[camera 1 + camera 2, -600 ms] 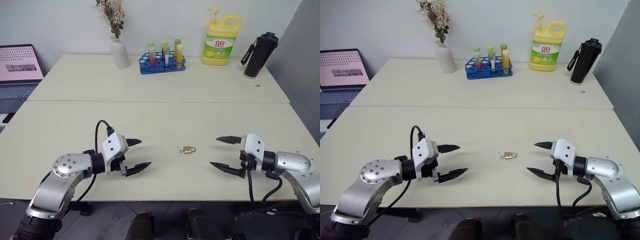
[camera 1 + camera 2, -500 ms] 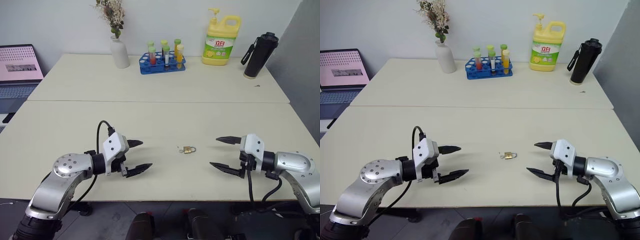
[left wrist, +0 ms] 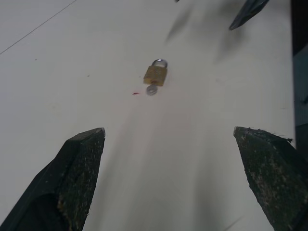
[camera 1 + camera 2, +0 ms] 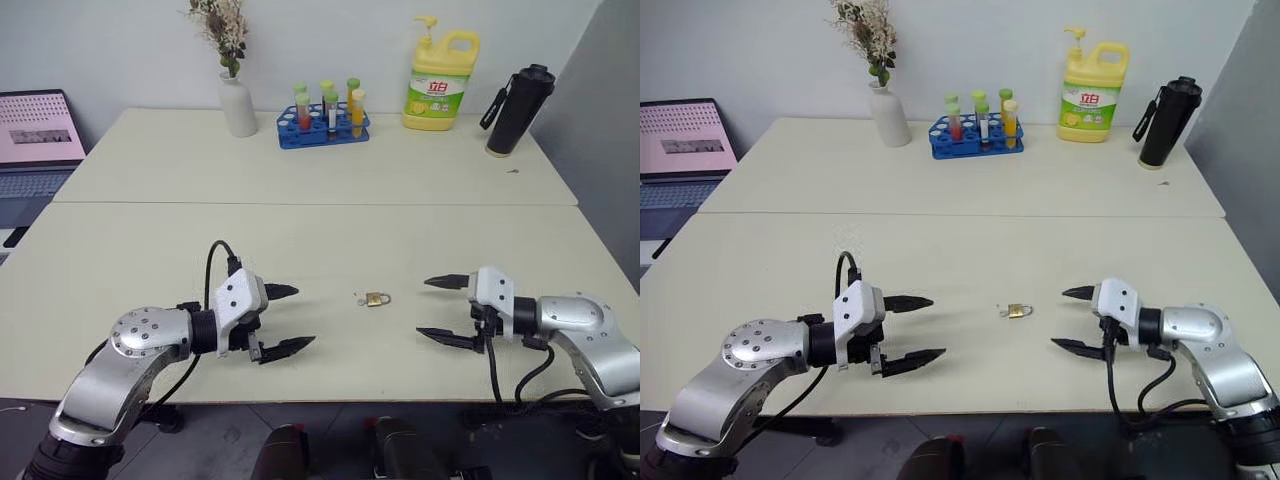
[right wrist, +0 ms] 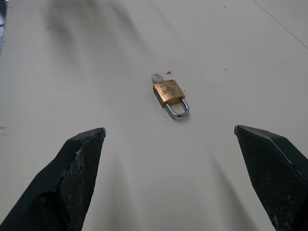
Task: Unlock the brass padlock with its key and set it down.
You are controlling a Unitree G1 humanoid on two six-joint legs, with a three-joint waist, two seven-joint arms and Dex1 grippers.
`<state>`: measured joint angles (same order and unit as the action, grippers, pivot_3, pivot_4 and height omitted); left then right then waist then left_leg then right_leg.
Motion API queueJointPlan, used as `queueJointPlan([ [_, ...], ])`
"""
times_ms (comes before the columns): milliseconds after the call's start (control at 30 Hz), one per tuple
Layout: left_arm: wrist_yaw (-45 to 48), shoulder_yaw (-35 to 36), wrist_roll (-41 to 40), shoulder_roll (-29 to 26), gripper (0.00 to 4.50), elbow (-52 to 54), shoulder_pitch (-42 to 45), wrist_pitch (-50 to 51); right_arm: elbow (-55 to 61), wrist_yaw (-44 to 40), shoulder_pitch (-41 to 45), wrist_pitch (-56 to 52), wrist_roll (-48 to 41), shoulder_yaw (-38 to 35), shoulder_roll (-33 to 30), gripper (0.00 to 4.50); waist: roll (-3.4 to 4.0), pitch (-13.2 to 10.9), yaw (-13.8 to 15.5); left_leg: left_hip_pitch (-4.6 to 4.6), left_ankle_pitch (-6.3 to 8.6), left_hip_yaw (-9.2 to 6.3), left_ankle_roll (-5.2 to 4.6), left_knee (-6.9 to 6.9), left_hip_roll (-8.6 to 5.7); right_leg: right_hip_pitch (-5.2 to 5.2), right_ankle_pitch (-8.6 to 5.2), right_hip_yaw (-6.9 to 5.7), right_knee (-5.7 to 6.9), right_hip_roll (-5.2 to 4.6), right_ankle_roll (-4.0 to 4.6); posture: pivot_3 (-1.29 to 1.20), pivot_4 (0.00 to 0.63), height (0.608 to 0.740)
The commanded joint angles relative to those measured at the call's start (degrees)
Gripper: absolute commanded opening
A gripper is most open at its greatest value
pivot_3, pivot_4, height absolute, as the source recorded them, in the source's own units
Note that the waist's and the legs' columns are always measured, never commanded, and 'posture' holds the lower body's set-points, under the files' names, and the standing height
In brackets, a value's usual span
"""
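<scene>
The left end effector [image 4: 285,320] and the right end effector [image 4: 436,309] are being held low over the tabletop [image 4: 300,240], each with its two black fingers spread wide apart and nothing between them. The two are being pointed inward, toward one another, from opposite sides of the brass padlock [image 4: 377,299].

The padlock is lying flat on the tabletop between the two end effectors, well apart from both and somewhat nearer the right one. In the right wrist view its golden body [image 5: 169,90] is being shown with the silvery shackle [image 5: 177,109] turned toward that end effector. The key [image 5: 157,77] is being shown at the body's opposite end, touching it and apparently seated in the keyhole; how far it is inserted cannot be told.

The step in hand is judged to be the approach: nothing is yet being grasped, and the lock is judged to be closed.

The next move is judged to call for one end effector to be brought down over the small body and closed on its flat sides. The key head is being left free for the other. A fine, well-centred pinch is being demanded, since both parts are smaller than a finger and liable to slide on the smooth surface.
</scene>
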<state>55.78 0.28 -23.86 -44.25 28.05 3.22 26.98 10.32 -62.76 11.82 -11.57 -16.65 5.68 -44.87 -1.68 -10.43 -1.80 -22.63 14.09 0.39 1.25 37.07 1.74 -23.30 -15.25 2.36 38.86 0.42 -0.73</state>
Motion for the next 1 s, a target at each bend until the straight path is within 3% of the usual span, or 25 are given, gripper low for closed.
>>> queueJointPlan([
  [33,0.3,0.7,0.1,-1.4,4.48,2.4,-0.4,-0.9,-1.5,-2.6,4.5,-2.6,1.7,4.0,0.4,4.50,0.00,0.0,0.0,0.00,0.00,-0.01,0.00,0.00,0.01,0.00,0.00,0.00,0.00,0.00,0.00,0.00,0.150,0.740],
  [433,1.6,0.3,1.5,-2.6,4.48,2.0,-2.5,-4.5,-19.9,-4.3,23.6,-2.6,10.8,14.7,10.9,4.50,0.00,0.0,0.0,-0.07,0.00,-0.02,0.00,0.00,-0.02,-0.05,0.00,-0.03,0.01,0.02,0.03,0.00,0.150,0.740],
  [800,1.3,0.4,2.8,-2.2,4.48,1.6,-4.7,-6.4,-22.8,-3.4,23.5,-1.1,14.2,15.8,13.0,4.50,0.01,0.0,0.1,-0.11,0.00,-0.03,0.00,0.01,0.00,-0.09,0.01,-0.04,0.02,-0.03,0.04,0.00,0.150,0.740],
  [900,1.3,0.1,3.1,-2.1,4.50,0.9,-4.5,-7.0,-23.3,-2.7,22.9,-0.9,15.3,15.9,13.0,3.94,0.00,0.0,0.1,-0.11,0.00,-0.05,0.00,0.01,0.01,-0.09,0.01,-0.06,0.03,-0.03,0.04,0.00,0.150,0.740],
  [1000,1.3,-0.3,3.4,-1.8,4.50,0.4,-4.6,-7.7,-22.8,-2.7,22.4,-1.7,15.5,15.9,13.0,2.84,0.00,0.0,0.1,-0.09,0.00,-0.03,0.00,0.02,0.00,-0.09,0.01,-0.04,0.03,-0.03,0.04,0.00,0.150,0.740],
])
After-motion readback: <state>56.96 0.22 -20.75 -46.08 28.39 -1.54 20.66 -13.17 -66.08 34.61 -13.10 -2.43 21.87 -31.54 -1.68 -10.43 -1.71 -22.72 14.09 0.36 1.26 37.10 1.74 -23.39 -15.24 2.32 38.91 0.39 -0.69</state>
